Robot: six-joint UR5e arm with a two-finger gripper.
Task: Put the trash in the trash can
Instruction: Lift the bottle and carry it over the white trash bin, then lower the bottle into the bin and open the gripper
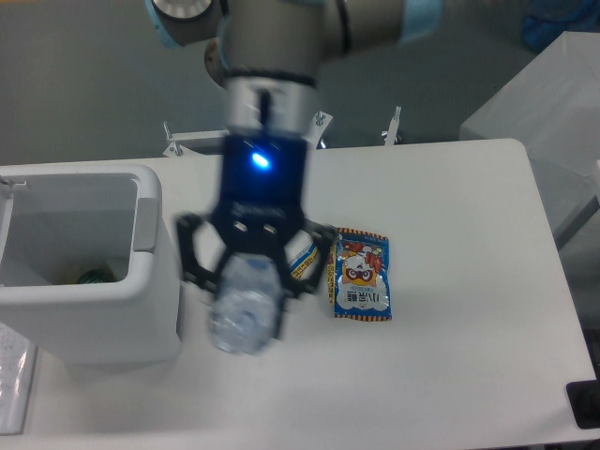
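My gripper (249, 281) hangs high above the table, close to the camera, shut on a crushed clear plastic bottle (243, 312) that points down below the fingers. It is just right of the white trash can (141, 309), whose open top shows something dark at the bottom. A flat blue snack wrapper (362, 275) with a cartoon face lies on the table to the right. A second wrapper (305, 260) with a yellow edge peeks out behind the gripper.
The arm's base column (253, 84) stands at the back of the table. A grey box (548, 112) sits off the right rear corner. A pale flat object (11, 384) lies at the lower left edge.
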